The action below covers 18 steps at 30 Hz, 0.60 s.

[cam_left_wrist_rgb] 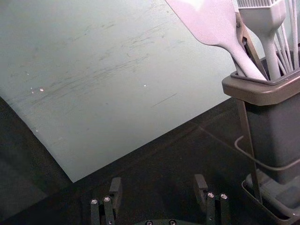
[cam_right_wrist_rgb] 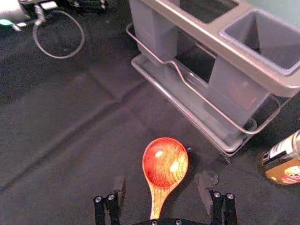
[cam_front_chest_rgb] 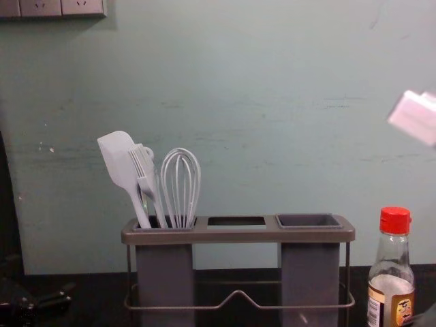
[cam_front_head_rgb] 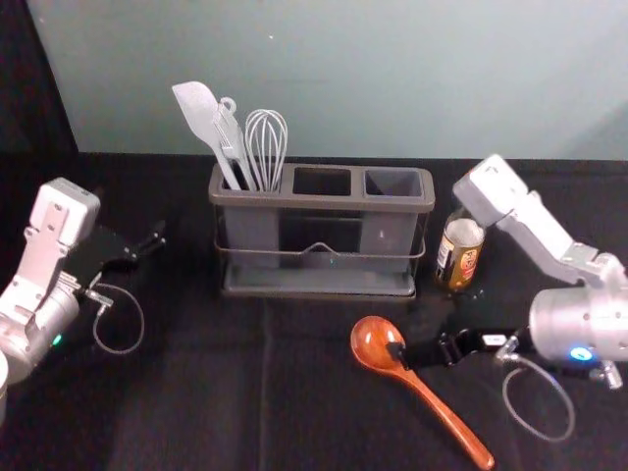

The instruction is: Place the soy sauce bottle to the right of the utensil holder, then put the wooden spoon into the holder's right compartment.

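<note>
Plainly, the brown wooden spoon (cam_front_head_rgb: 427, 395) should be light and stiff, hardly fragile, but its varnished-looking surface may let it slip or roll in a loose pinch. It lies on the dark cloth-covered counter (cam_front_head_rgb: 177, 392) in front of the grey utensil holder (cam_front_head_rgb: 319, 290), bowl towards the holder, handle slanting back to the robot's right. The right end effector (cam_right_wrist_rgb: 162, 183) is over it with its fingers well parted, one on each side, and no hold on it that I can see. I'd take it at the neck or upper handle, where the wood narrows, rather than across the round bowl.

The clear glass soy sauce bottle with a red cap (cam_front_chest_rgb: 392, 286) stands upright just beside the holder, on its right. Glass can tip or break, and the right arm's silver housing (cam_front_head_rgb: 515, 206) looks close above it, so keep the lift away from that side.

The empty right compartment (cam_front_head_rgb: 392, 183) has a raised rim that could catch a tilted handle; bring the spoon upright over it, clear of the wire rail (cam_front_chest_rgb: 238, 294). The left end effector (cam_left_wrist_rgb: 158, 183) waits left of the holder, fingers wide apart and holding nothing.
</note>
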### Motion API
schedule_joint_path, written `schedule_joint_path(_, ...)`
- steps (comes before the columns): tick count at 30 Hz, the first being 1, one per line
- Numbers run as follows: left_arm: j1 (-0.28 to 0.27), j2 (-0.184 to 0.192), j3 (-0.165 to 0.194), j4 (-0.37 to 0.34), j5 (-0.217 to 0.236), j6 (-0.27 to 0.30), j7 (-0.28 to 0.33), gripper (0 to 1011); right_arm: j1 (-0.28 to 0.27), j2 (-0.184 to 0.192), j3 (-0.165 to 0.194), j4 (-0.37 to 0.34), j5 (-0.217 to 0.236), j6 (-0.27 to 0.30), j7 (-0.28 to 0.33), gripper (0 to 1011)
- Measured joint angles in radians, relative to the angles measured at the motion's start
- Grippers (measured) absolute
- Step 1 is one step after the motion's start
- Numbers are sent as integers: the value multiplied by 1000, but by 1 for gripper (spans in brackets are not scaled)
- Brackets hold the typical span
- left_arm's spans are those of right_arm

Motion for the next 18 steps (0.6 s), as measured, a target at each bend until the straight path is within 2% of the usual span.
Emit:
schedule_joint_path(8,0,0,0,0,0,0,0,1005,28,-68,-49,41,-44,39,-27,1000)
schedule_joint_path(18,0,0,0,0,0,0,0,1005,34,-126,-65,84,-81,60,-37,1000)
